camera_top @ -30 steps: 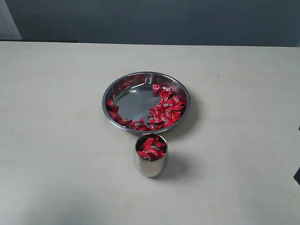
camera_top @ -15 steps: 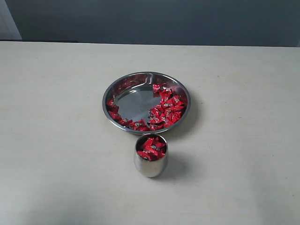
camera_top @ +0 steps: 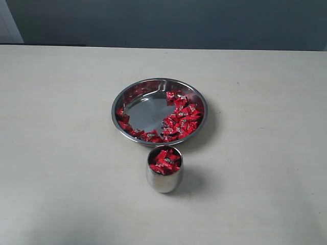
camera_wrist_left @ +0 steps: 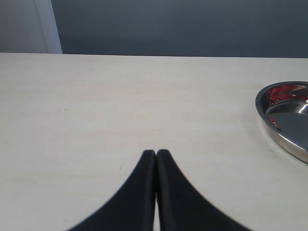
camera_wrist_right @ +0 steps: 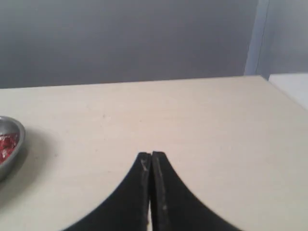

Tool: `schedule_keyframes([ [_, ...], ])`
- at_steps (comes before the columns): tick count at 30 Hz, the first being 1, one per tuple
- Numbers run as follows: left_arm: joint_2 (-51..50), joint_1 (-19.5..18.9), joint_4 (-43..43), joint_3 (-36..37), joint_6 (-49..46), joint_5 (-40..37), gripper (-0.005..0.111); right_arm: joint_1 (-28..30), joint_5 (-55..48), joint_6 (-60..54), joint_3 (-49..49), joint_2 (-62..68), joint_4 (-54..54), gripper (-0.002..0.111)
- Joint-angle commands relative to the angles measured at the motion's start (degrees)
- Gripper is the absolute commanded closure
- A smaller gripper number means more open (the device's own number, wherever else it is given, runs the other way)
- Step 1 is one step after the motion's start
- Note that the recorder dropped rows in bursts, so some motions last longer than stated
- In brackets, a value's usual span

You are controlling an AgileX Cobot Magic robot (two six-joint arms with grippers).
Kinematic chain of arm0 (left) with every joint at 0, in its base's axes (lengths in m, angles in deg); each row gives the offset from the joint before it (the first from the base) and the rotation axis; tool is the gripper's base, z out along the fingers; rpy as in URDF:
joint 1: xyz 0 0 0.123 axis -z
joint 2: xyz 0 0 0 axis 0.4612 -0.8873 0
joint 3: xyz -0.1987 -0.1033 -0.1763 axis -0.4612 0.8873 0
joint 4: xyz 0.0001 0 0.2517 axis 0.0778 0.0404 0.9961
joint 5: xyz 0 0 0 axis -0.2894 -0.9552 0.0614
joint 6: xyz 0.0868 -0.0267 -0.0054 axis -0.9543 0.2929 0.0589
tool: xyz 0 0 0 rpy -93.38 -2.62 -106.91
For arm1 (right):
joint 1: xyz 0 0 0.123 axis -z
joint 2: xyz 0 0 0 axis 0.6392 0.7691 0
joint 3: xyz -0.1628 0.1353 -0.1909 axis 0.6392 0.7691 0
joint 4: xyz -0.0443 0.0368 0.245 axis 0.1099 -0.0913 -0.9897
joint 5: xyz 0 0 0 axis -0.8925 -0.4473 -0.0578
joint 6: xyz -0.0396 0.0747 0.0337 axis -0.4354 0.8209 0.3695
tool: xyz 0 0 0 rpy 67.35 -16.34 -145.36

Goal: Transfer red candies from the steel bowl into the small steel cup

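My left gripper (camera_wrist_left: 156, 154) pressed closed and empty, held well above the pale table (camera_top: 61, 153), my right gripper (camera_wrist_right: 150, 156) likewise closed on nothing, steel bowl (camera_top: 145, 109) mid-table with red candies (camera_top: 181, 120) along its rim, small steel cup (camera_top: 164, 179) just beside it, candy-filled, dark grey wall (camera_top: 179, 23) behind

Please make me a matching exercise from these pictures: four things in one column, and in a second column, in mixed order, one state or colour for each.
Column one:
1. steel bowl
2. small steel cup
3. left gripper
4. table

Column two:
a. shut, holding nothing
b. filled with red candies almost to the rim
c. pale beige
d. bottom partly bare, candies along one side

Pairs: 1-d, 2-b, 3-a, 4-c
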State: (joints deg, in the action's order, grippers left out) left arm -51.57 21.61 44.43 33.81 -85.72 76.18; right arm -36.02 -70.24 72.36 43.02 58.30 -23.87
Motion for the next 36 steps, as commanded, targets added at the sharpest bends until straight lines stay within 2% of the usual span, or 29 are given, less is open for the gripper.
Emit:
schedule_keyframes([
  [1,0.3,0.3,0.0,0.2,0.1,0.2,0.106,0.3,-6.4,2.5,0.4,-0.2,-3.5,0.108],
  [36,0.3,0.3,0.0,0.2,0.1,0.2,0.106,0.3,-8.0,2.5,0.4,-0.2,-3.5,0.108],
])
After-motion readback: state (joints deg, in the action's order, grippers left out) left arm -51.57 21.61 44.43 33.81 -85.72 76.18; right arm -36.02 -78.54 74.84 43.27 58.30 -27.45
